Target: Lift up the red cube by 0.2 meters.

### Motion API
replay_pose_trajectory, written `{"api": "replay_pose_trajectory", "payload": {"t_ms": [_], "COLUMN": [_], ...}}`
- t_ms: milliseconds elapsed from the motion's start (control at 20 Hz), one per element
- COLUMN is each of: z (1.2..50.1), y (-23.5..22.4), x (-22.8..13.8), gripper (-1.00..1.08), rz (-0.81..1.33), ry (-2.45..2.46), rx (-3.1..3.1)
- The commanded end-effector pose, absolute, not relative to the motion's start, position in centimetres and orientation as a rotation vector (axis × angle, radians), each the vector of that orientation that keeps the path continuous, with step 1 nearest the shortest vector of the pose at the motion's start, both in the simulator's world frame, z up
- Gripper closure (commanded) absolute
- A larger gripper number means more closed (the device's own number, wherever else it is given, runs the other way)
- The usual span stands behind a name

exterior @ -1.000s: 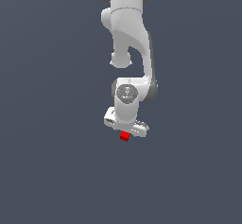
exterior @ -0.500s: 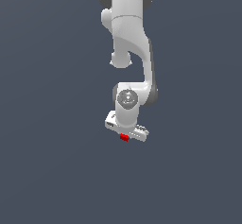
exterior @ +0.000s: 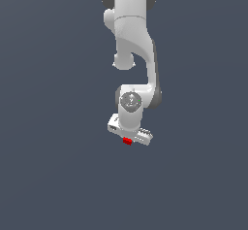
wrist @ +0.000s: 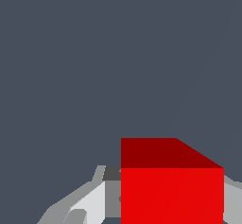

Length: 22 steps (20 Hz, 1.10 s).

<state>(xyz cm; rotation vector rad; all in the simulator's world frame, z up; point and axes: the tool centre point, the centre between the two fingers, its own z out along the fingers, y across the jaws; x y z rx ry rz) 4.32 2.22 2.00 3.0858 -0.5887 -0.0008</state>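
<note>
The red cube [exterior: 127, 141] is a tiny bright-red block tucked just under the white gripper [exterior: 129, 140] in the exterior view, only partly showing below the hand. In the wrist view the red cube [wrist: 172, 185] is large and close, sitting between the grey and white fingers [wrist: 90, 205]. The jaws are closed against its sides. The white arm hangs down from the top of the exterior view, with the hand pointing down over the plain dark grey surface.
The plain dark grey floor [exterior: 53, 175] fills both views. No other objects show.
The hand has stayed at about the same height with the red cube in it. Less of the cube shows below the hand than before.
</note>
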Motion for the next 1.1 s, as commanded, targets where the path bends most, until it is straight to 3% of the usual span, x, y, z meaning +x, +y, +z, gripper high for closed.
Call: {"api": "replay_pose_trajectory", "payload": {"t_ms": [0, 450, 1050], "z": [2.1, 5.8, 17.4], "y": [2.2, 2.2, 2.1], "x": [4.3, 4.2, 4.1], "gripper": [1.08, 1.08, 1.08], "rz": [0.0, 0.0, 0.0], "ry": [-0.589, -0.589, -0.59], "rx": [3.086, 3.086, 3.086]}}
